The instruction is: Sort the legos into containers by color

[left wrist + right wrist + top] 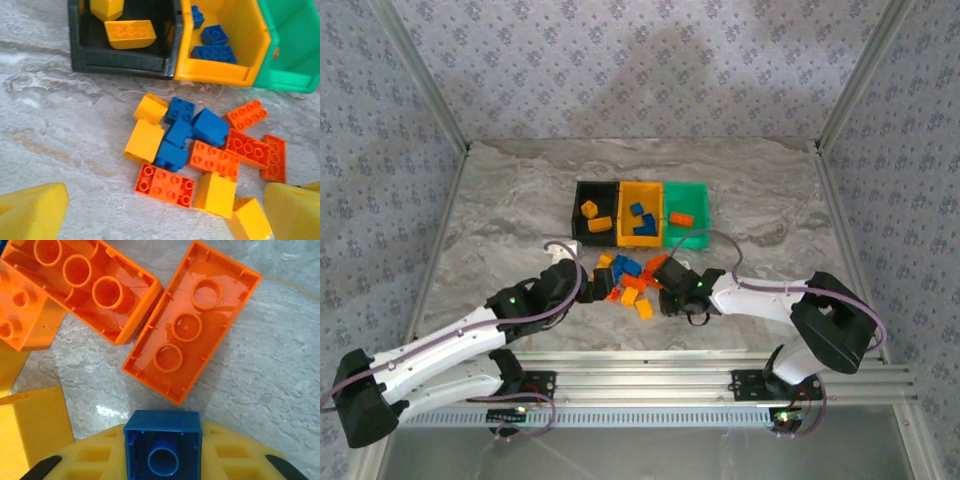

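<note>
A pile of loose legos (632, 282) in blue, yellow-orange and red-orange lies in front of three containers: a black bin (580, 192), a yellow-orange bin (642, 188) and a green bin (688, 190). My left gripper (162, 220) stands open just short of the pile, its yellow fingers (30, 212) wide apart over a red-orange brick (165, 185). My right gripper (162, 455) is shut on a small blue lego (162, 442), hollow side up, at the pile's right edge (667, 285). Two upturned red-orange bricks (192, 322) lie just beyond it.
The black bin (120, 62) holds two yellow bricks (130, 34), the yellow-orange bin (220, 75) holds blue bricks (214, 52), and the green bin (295, 80) holds a red-orange brick (681, 218). An aluminium frame rail (720, 380) runs along the near edge. Patterned walls enclose the marble table (500, 210).
</note>
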You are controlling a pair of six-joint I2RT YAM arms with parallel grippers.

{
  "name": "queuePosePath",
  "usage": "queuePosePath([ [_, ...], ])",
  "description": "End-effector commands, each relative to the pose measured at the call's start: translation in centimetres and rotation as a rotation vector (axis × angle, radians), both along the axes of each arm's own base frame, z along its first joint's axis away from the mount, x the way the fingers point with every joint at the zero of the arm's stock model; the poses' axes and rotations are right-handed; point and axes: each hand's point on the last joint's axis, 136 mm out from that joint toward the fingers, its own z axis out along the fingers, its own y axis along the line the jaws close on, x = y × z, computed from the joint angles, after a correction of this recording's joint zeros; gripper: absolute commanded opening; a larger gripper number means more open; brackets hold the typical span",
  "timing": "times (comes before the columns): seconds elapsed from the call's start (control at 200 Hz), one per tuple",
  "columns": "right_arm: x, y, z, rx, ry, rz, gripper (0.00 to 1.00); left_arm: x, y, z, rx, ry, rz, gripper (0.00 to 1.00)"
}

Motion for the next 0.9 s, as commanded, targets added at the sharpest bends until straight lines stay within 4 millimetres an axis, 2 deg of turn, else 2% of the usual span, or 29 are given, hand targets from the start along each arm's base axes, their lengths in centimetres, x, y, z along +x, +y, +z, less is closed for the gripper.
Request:
queuePosePath([
  [0.0, 0.4, -0.6, 3.0, 0.005, -0.054, -0.017, 0.27, -0.2, 1.5, -0.4, 0.025, -0.007, 0.051, 1.0],
  [0.125, 2.3, 1.0, 7.9, 0.08, -0.138, 0.021, 0.27, -0.7, 2.4, -1.7, 0.036, 0.013, 0.072, 0.99],
  [0.2, 4.6, 2.3, 10.6, 0.134, -0.188, 0.022, 0.27, -1.0, 2.7, -2.3, 0.035, 0.025, 0.079, 1.0],
  [0.325, 8.9, 4.6, 13.2, 0.169, -0.253, 0.028, 0.27, -1.3, 3.0, -2.7, 0.022, 0.03, 0.085, 1.0],
  [0.375, 10.6, 5.3, 13.0, 0.16, -0.257, 0.025, 0.28, -1.4, 3.1, -2.8, 0.017, 0.032, 0.087, 1.0],
  [0.39, 11.4, 5.8, 14.0, 0.177, -0.273, 0.024, 0.27, -1.4, 3.2, -2.8, 0.014, 0.033, 0.088, 0.99],
  [0.405, 12.0, 6.0, 14.2, 0.179, -0.278, 0.019, 0.28, -1.4, 3.2, -2.8, 0.013, 0.034, 0.089, 0.99],
  [0.5, 15.7, 7.1, 13.5, 0.165, -0.277, -0.013, 0.28, -1.6, 3.3, -2.9, 0.005, 0.037, 0.086, 1.0],
  [0.615, 19.1, 8.1, 12.1, 0.118, -0.269, -0.042, 0.29, -1.8, 3.7, -3.0, 0.007, 0.037, 0.094, 0.99],
  [0.805, 21.9, 8.4, 9.5, 0.032, -0.221, -0.093, 0.32, -2.1, 4.2, -3.3, 0.005, 0.044, 0.101, 0.99],
  [0.895, 22.7, 8.5, 8.8, 0.031, -0.21, -0.11, 0.42, -2.3, 4.2, -3.5, 0.002, 0.052, 0.099, 0.99],
])
